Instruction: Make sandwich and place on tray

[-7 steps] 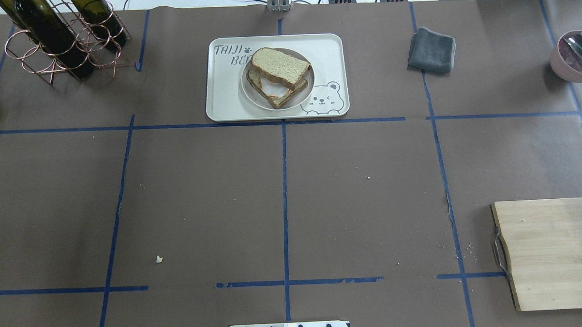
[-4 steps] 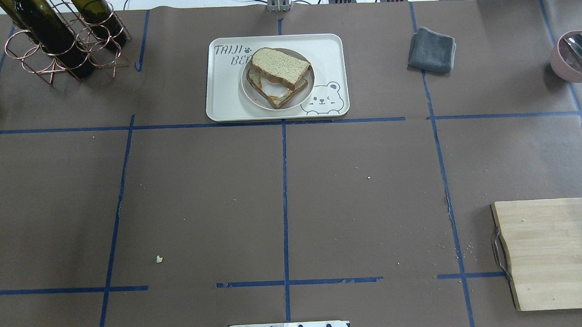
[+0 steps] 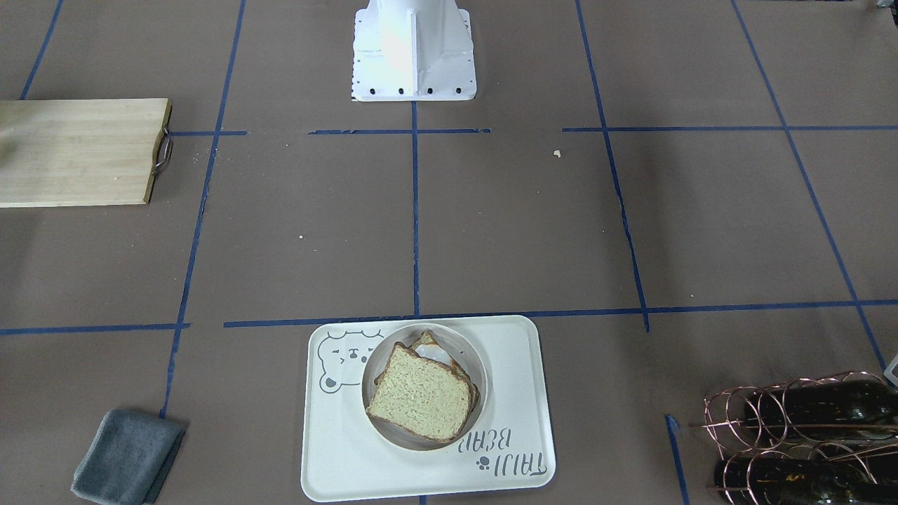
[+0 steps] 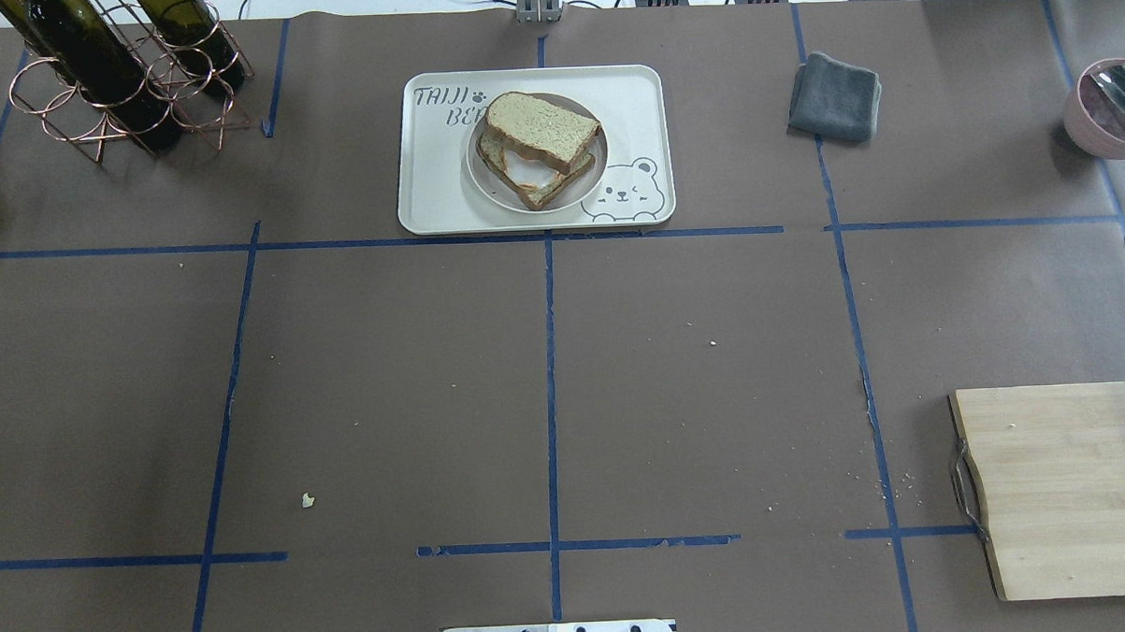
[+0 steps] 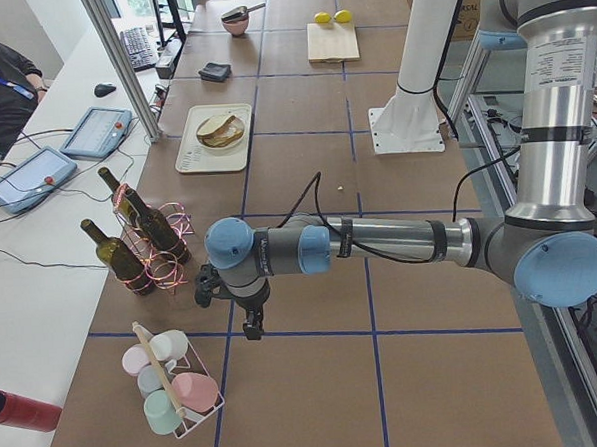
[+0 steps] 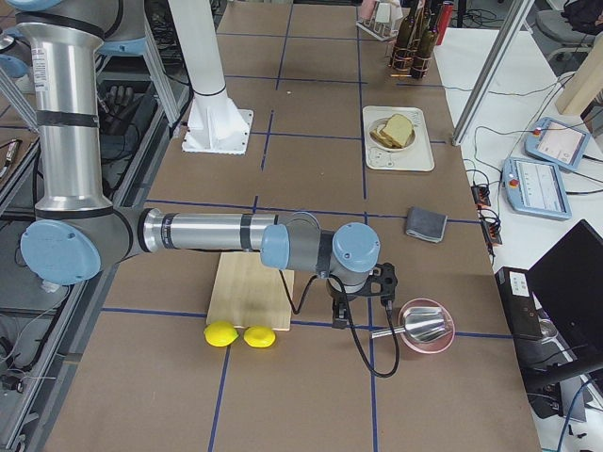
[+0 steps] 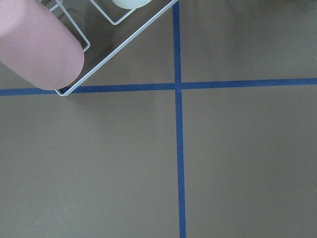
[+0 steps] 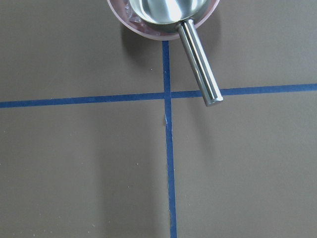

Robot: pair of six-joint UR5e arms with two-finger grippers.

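Nothing shifted since a second ago; sandwich (image 4: 539, 139) on plate (image 4: 589, 178) inside tray (image 4: 436, 189); left gripper (image 5: 251, 329), right gripper (image 6: 337, 315) over bare table; both jaws wide open.

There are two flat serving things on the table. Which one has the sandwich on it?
The white tray with the bear drawing: the sandwich sits on a plate on it. The pale wooden board with the metal handle carries no sandwich.

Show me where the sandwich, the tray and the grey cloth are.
sandwich (image 4: 542, 128): overhead exterior view, on the top bread slice.
tray (image 4: 436, 185): overhead exterior view, on its bare left part.
grey cloth (image 4: 834, 97): overhead exterior view, on its middle.
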